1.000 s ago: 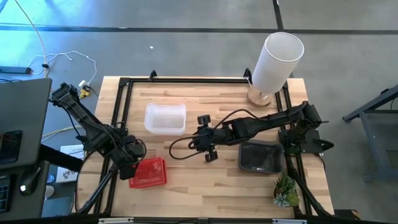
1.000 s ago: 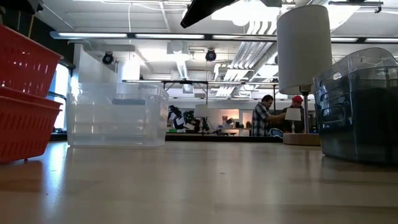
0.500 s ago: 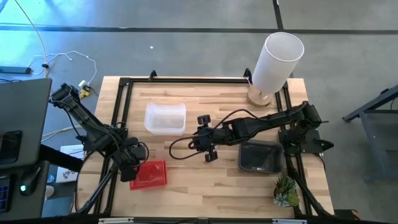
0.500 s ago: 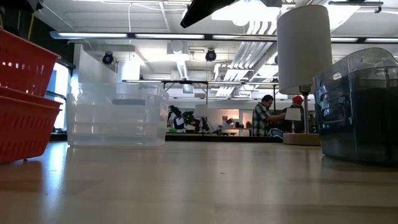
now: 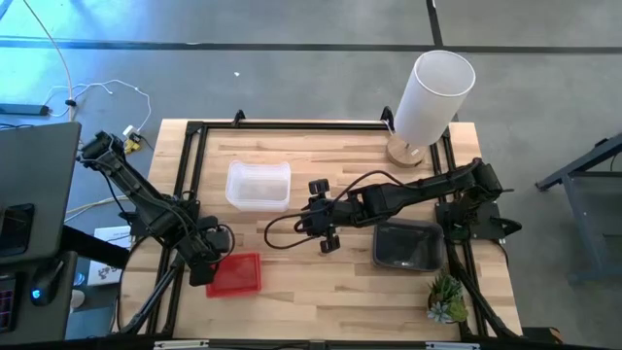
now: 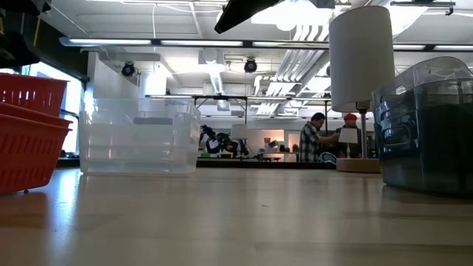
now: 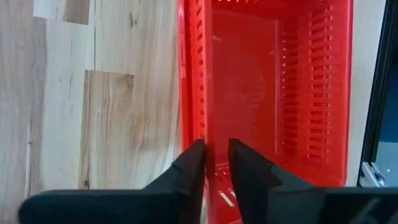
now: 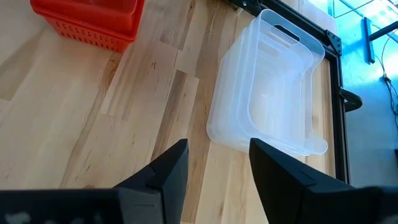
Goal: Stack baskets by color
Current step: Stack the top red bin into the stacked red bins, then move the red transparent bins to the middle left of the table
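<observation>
Two red mesh baskets (image 5: pixel 238 275) sit nested at the table's near left; the low view shows the upper one level inside the lower one (image 6: pixel 29 140). My left gripper (image 5: pixel 201 269) points down at the stack's left end, its fingers slightly apart on either side of a basket wall (image 7: pixel 205 124). Clear baskets (image 5: pixel 259 185) stand stacked at the far left of centre. Dark smoky grey baskets (image 5: pixel 408 243) stand stacked at the right. My right gripper (image 5: pixel 328 238) hangs open above the table's middle, with nothing between its fingers (image 8: pixel 217 162). My left gripper (image 7: pixel 216 155) comes from above with one finger (image 7: pixel 193 165) outside the red basket's side wall and the other (image 7: pixel 245 165) inside the basket, near the corner at the left end. A narrow gap shows between them. Whether either finger touches the wall, I cannot tell.
A tall white cylinder (image 5: pixel 432 92) on a wooden foot stands at the far right corner. A small green plant (image 5: pixel 447 299) sits at the near right corner. A black frame (image 5: pixel 292 124) runs around the table top. Bare wood lies along the near middle.
The upper red basket was tilted, with one end raised above the lower basket. It has come down and now sits level, nested in the lower one.
</observation>
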Controlling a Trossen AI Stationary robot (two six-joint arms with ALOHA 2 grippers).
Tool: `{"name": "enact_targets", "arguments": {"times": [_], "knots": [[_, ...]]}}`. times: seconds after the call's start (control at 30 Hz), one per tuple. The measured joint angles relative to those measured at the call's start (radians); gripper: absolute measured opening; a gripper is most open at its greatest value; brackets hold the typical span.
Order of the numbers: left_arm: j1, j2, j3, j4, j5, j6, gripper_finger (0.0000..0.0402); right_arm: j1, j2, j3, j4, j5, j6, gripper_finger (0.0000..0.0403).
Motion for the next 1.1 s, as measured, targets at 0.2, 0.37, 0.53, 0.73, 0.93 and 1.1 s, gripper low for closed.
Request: {"name": "enact_targets", "arguments": {"times": [0.2, 0.37, 0.53, 0.73, 0.93, 1.1], "knots": [[0.0, 0.0, 0.0, -0.001, -0.02, 0.019, 0.0097, 0.0, 0.0, 0.0, 0.0, 0.0, 0.0, 0.0158], [0.0, -0.021, 0.005, 0.001, -0.017, 0.011, 0.0105, 0.0, 0.0, 0.0, -0.001, 0.0, 0.0, 0.0158], [-0.046, -0.039, 0.054, 0.044, -0.008, 0.018, 0.0101, 0.0, 0.0, 0.0, -0.005, -0.001, 0.012, 0.0158], [-0.13, -0.02, 0.057, 0.237, 0.002, -0.005, 0.0093, 0.0, 0.0, 0.0, -0.005, -0.002, 0.015, 0.0158], [-0.186, 0.081, 0.057, 0.278, -0.007, -0.092, 0.0086, -0.002, 0.0, 0.0, -0.006, -0.006, 0.016, 0.0158], [-0.216, 0.198, 0.057, 0.366, 0.019, -0.124, 0.0085, -0.002, 0.0, 0.0, -0.006, -0.008, 0.016, 0.0158]]}}
